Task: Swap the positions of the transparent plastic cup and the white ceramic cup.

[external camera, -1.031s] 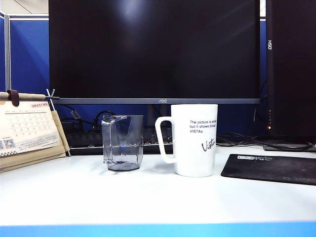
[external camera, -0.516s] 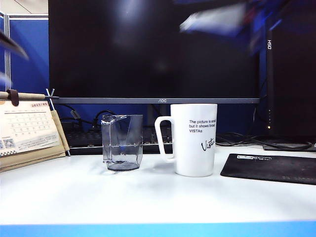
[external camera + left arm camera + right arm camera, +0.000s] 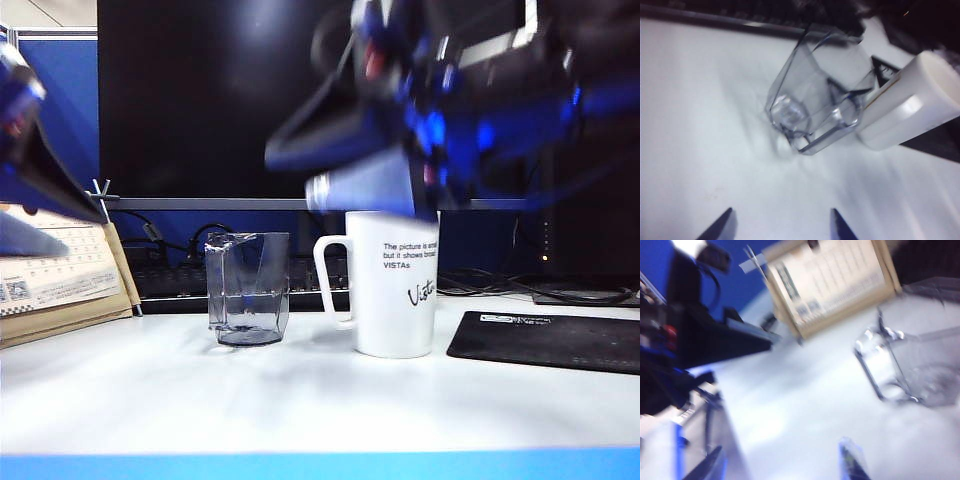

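The transparent plastic cup [image 3: 249, 290] stands on the white desk, left of the white ceramic cup [image 3: 392, 285], whose handle faces it. My right gripper [image 3: 320, 175] is a blue, motion-blurred shape just above the mug's rim. In its wrist view the right gripper [image 3: 782, 445] is open and empty, with the clear cup [image 3: 910, 365] off to one side. My left gripper [image 3: 40, 215] hangs at the far left over the calendar. Its wrist view shows the left gripper [image 3: 782, 210] open above bare desk, short of the clear cup [image 3: 815, 107] and the mug [image 3: 907, 100].
A large black monitor [image 3: 310, 100] and a keyboard [image 3: 170, 285] stand behind the cups. A desk calendar [image 3: 55, 275] leans at the left, and a black mouse pad [image 3: 545, 340] lies at the right. A dark tower [image 3: 590, 150] rises at the back right.
Both arms have swung down into the exterior view: the right to just above the mug, the left over the calendar at the left edge. Neither cup has moved.
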